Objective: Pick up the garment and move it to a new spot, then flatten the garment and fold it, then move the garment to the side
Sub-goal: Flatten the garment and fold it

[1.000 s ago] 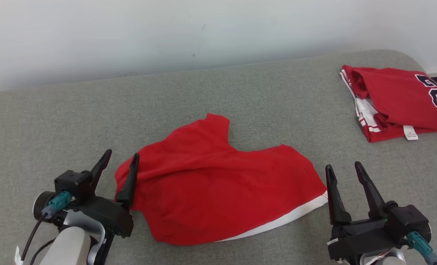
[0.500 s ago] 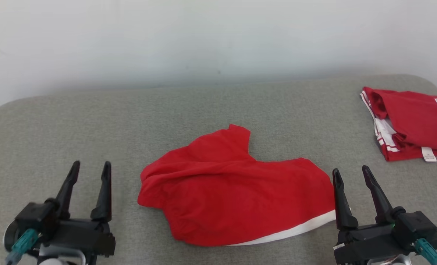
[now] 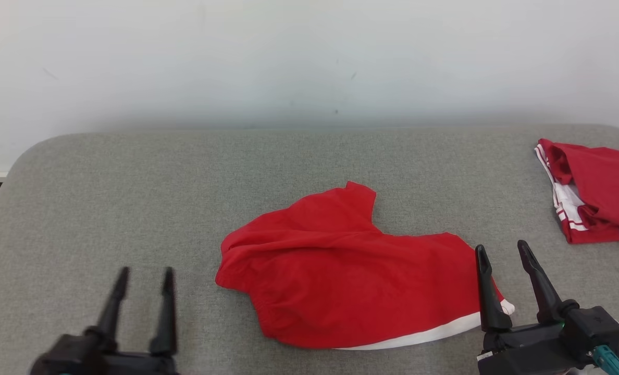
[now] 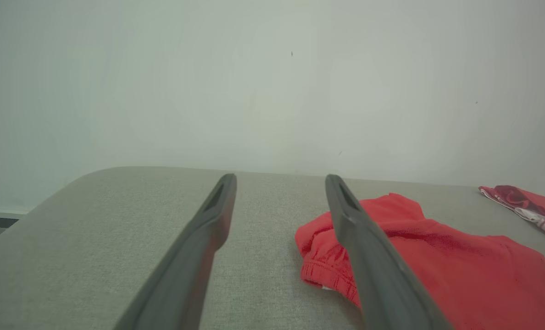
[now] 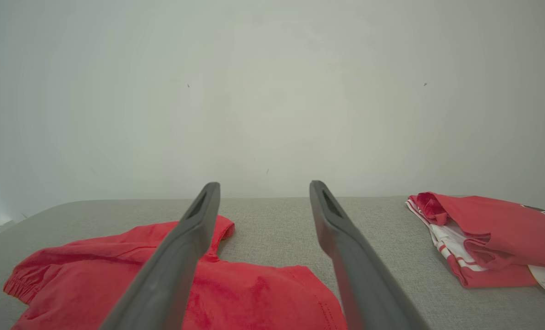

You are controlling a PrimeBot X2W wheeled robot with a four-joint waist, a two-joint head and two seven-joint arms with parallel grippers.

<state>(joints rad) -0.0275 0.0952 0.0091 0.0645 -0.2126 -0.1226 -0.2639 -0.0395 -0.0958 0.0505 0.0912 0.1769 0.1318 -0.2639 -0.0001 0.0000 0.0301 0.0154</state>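
A red garment with a white hem band lies loosely spread on the grey padded surface, near the middle. Its gathered cuff end points toward my left side. My left gripper stands open at the lower left, clear of the cloth, with nothing between its fingers. My right gripper is open at the lower right, its left finger over the garment's right hem corner. The right wrist view shows the garment beneath and left of my fingers.
A second red garment with white stripes and a white tag lies folded at the far right edge, also seen as a folded pile in the right wrist view. A pale wall rises behind the surface. The surface's left edge rounds off.
The head camera has tilted and swung, shifting the whole picture right and down. My left gripper has drawn back from the garment's left edge toward the lower left. The garment lies unchanged.
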